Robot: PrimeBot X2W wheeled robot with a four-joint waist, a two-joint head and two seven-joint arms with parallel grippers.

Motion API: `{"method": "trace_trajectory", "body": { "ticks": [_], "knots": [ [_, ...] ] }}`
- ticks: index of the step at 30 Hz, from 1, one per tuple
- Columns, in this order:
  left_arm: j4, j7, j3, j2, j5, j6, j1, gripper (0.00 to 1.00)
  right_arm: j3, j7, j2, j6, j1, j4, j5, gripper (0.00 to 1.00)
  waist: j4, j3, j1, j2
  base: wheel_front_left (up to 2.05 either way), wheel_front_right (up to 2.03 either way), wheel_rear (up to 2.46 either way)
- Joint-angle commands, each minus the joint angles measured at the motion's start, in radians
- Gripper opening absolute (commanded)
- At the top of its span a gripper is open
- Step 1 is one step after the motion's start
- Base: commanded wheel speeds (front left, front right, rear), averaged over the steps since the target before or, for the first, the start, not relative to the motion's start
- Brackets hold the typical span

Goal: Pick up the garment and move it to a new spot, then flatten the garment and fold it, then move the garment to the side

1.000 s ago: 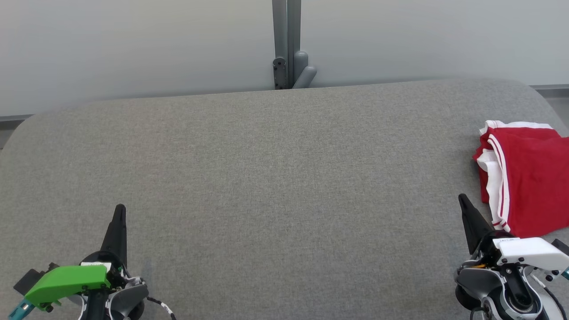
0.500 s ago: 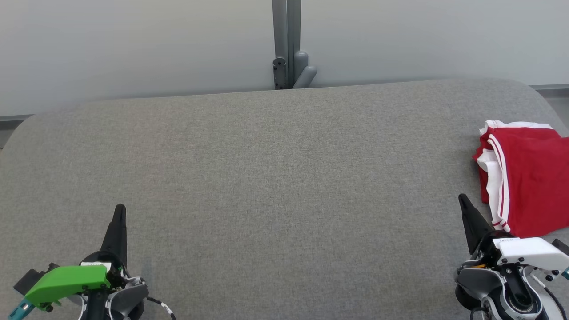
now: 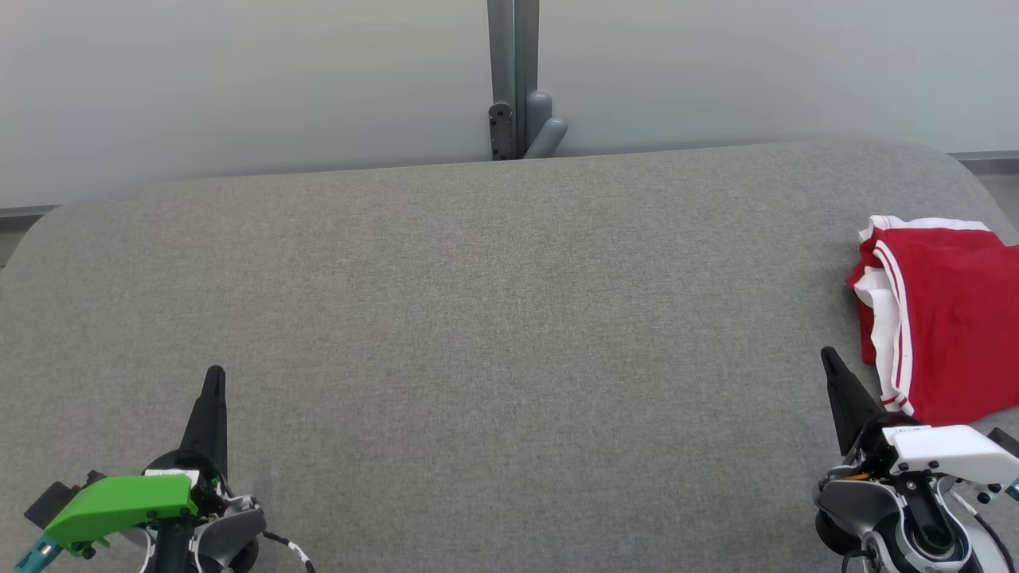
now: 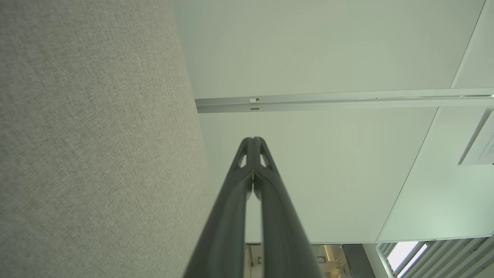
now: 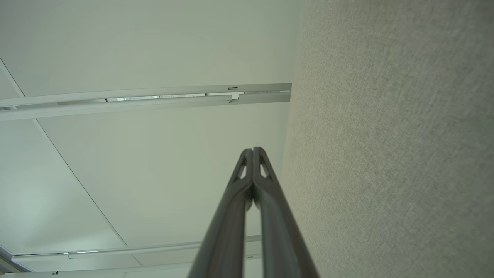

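At eight o'clock in your head view, the left gripper (image 3: pixel 215 380) has its fingers pressed together with nothing between them. At four o'clock the right gripper (image 3: pixel 830 362) is pressed together too, and empty. Just past its fingertips, at three o'clock, the red garment (image 3: pixel 947 318) with white stripes lies folded over itself near the right edge of the grey padded table (image 3: pixel 509 318).

Right part of the red-and-white garment (image 3: pixel 947 318) beyond the head view's right edge
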Motion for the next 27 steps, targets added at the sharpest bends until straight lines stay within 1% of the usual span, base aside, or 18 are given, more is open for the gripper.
{"method": "trace_trajectory", "body": {
  "ticks": [1,27],
  "knots": [
    [-0.001,-0.001,0.005,0.006,-0.001,-0.007,-0.009,0.00,-0.002,0.002,-0.005,0.000,-0.004,-0.006,0.006,0.00,0.000,0.000,0.0000,0.0000,0.00,0.00,0.00],
    [-0.001,-0.001,0.004,0.006,-0.001,-0.007,-0.009,0.00,-0.002,0.002,-0.005,0.000,-0.004,-0.006,0.007,0.00,0.000,0.000,0.0000,0.0000,0.00,0.00,0.00]
  ]
}}
